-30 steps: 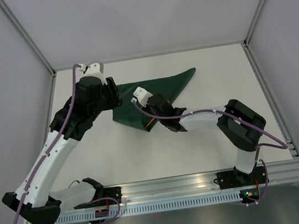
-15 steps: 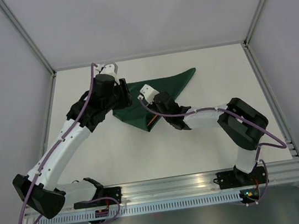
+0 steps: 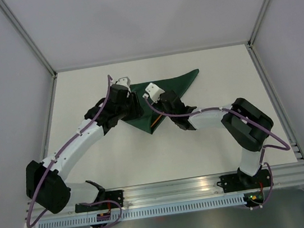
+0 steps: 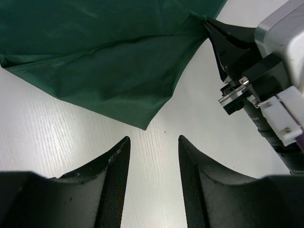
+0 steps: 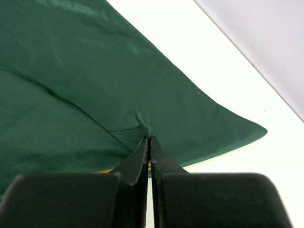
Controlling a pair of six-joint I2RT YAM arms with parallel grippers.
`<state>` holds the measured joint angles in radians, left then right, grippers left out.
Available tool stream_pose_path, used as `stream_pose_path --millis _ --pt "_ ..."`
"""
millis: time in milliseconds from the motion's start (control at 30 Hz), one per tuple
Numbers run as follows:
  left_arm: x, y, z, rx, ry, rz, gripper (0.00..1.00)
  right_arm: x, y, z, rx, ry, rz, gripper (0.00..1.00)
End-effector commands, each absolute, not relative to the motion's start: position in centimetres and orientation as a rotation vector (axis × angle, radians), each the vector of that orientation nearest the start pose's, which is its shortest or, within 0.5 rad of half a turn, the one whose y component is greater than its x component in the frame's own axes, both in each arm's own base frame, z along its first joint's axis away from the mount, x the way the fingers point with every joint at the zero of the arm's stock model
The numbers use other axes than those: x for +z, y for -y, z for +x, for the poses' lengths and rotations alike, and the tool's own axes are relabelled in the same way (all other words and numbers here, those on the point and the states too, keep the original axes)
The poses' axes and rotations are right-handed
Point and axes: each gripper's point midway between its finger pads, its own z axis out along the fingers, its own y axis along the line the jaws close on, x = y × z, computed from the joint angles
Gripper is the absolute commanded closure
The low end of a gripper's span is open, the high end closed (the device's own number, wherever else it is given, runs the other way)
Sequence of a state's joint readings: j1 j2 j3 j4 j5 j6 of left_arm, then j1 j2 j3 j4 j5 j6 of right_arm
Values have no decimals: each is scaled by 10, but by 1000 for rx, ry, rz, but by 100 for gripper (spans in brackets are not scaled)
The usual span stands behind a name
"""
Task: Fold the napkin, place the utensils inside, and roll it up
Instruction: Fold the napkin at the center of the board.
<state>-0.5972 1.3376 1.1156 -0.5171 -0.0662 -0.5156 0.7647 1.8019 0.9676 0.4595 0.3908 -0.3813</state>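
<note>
Right gripper (image 5: 149, 141) had a napkin (image 5: 85, 66) fold pinched tight; left gripper (image 4: 154, 141) hung spread apart over the tabletop (image 4: 52, 137).

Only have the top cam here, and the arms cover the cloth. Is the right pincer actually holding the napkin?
Observer: Yes. The right wrist view shows the right pincer shut on a pinch of the napkin, with a small tuft poking out above the tips.
Operator: And the left one, anything in it?
Observer: No. In the left wrist view the left pincer is open over bare table, with nothing between its fingers.
Operator: Where's the cloth relative to it?
Observer: A pointed napkin corner lies flat just beyond the gap between the fingers, not touching them.
</note>
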Motion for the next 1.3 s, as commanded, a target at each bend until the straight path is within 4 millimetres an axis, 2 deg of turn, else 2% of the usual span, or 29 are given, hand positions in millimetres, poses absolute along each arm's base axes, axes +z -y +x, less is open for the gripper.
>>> stream_pose_path --millis 0,167,367,600,833,1100,1267 --pt "177 235 309 -594 -2335 14 50 105 -282 414 -95 -1721 -804 96" --pt "149 245 309 -630 -2386 -5 52 100 -280 417 -95 -1731 -804 96" --pt "121 256 318 -644 -2424 -35 53 94 -278 417 -98 -1741 -808 96" --pt "101 269 329 -670 -2451 -65 54 92 -276 420 -97 -1744 -802 96" --pt "66 273 322 -649 -2519 -87 56 92 -277 421 -99 -1747 -799 96" --pt "50 272 308 -606 -2558 -84 57 92 -275 425 -100 -1753 -791 96" --pt "47 271 298 -578 -2569 -77 57 89 -272 426 -101 -1764 -788 97"
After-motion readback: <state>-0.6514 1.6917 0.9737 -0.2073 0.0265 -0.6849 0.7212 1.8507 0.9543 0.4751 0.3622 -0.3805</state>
